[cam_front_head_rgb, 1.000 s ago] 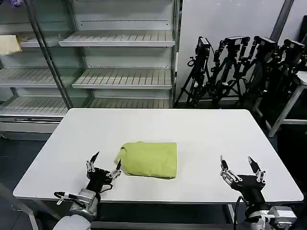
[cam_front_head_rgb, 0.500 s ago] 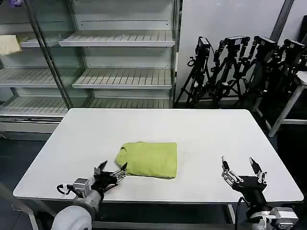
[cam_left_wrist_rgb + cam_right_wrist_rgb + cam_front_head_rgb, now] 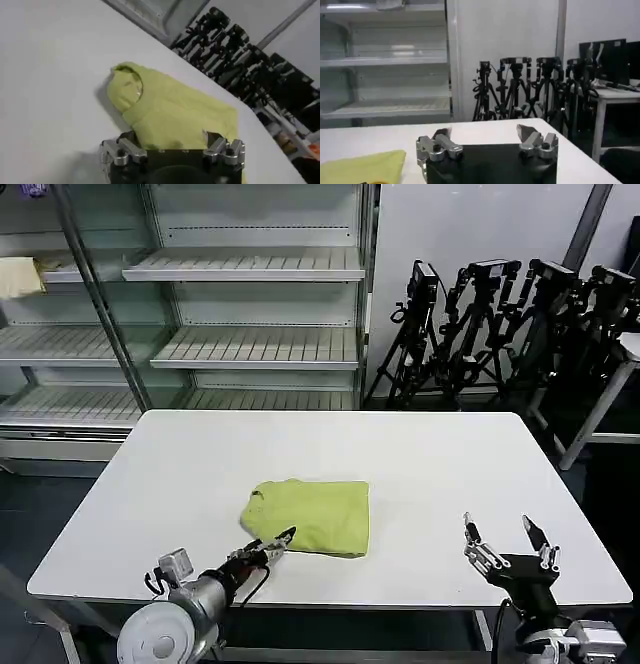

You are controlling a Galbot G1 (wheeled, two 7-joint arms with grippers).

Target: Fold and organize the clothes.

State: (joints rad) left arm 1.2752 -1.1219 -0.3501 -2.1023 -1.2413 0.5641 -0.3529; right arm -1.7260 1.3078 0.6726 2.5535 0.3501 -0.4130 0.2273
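One garment: a lime yellow-green T-shirt (image 3: 311, 516) lies slightly below and left of the head view's centre, on the white surface (image 3: 420, 474).
Done so far: the T-shirt is already a compact rectangle, with a rounded collar or sleeve bulge (image 3: 126, 88) poking out at its left end.
Left to do: judging by that bulge, the packet wants tucking or squaring, then setting in its place.
Left gripper: the left gripper (image 3: 272, 545) is at the T-shirt's near left corner, bottom centre-left of the head view; its fingers look spread around the near edge in the left wrist view (image 3: 172, 136), though I cannot tell whether they touch the fabric.
Right gripper: the right gripper (image 3: 507, 541) hovers at lower right of the head view, fingers spread, holding nothing, well apart from the T-shirt.
Background: bare shelving (image 3: 250, 344) at upper left, tripods (image 3: 500, 324) at upper right.
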